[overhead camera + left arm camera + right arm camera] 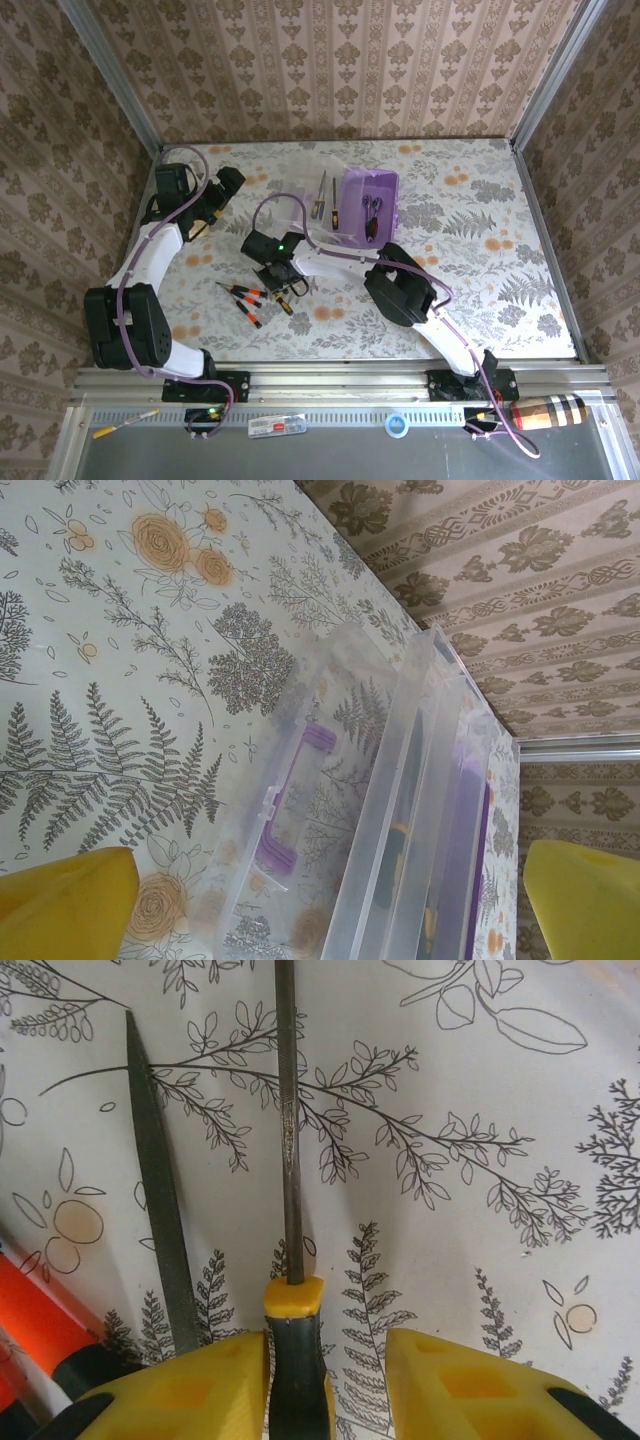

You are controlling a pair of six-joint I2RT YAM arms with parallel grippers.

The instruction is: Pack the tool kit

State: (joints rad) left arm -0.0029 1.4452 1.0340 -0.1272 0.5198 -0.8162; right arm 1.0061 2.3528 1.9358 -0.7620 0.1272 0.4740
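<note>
So the right fingers (pixel 326 1350) are down low over the floral surface (pixel 450 1160), pulled in narrow around the black handle of a screwdriver (pixel 289 1160) with a yellow collar. One finger touches the handle and the other shows a sliver of gap, so it's not clamped. A pointed grey file (pixel 155 1180) lies just beside it. The left fingers (pixel 330 875) are spread wide with nothing in them, hovering by the clear lid (pixel 290 800) with the purple handle, which lies flat next to the clear tray (pixel 400 810). The purple box (pixel 370 190) sits toward the far middle of the surface. A few orange-handled screwdrivers (pixel 245 295) lie loose near the right fingers.
</note>
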